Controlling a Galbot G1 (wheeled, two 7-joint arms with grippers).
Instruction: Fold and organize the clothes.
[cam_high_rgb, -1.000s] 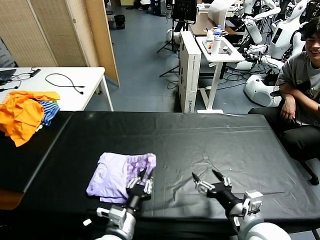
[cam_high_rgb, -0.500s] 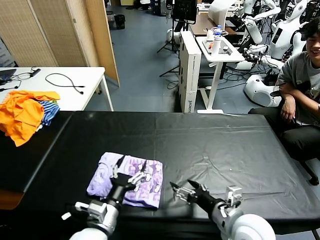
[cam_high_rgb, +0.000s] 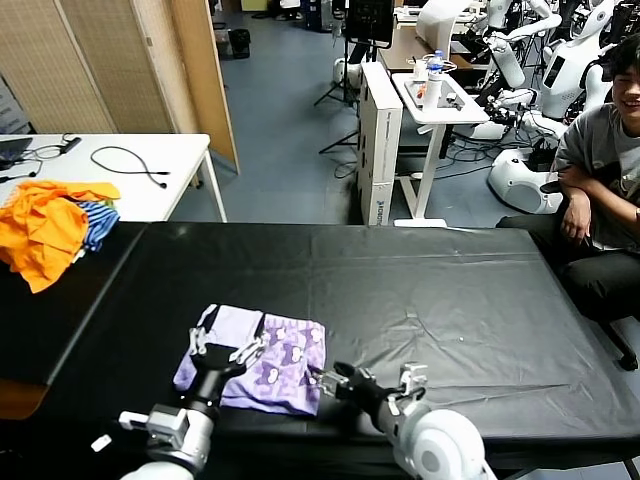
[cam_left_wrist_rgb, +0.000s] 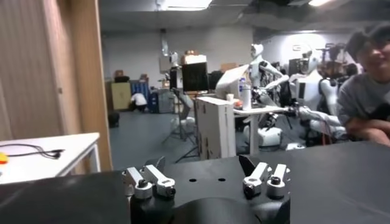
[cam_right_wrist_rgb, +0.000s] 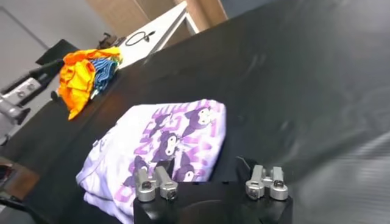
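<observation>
Folding looks mostly done: the T-shirt (cam_high_rgb: 255, 358) lies in a neat rectangle near the front of the black counter (cam_high_rgb: 450, 290). Left tool (cam_high_rgb: 226, 349) hovers over it, spread open and empty. Right tool (cam_high_rgb: 335, 381) sits just beside its edge, open too. Maybe tidying left.

Blue-grey floor (cam_high_rgb: 290, 120); white side table (cam_high_rgb: 150, 165) left; wooden partition (cam_high_rgb: 160, 70) behind.
</observation>
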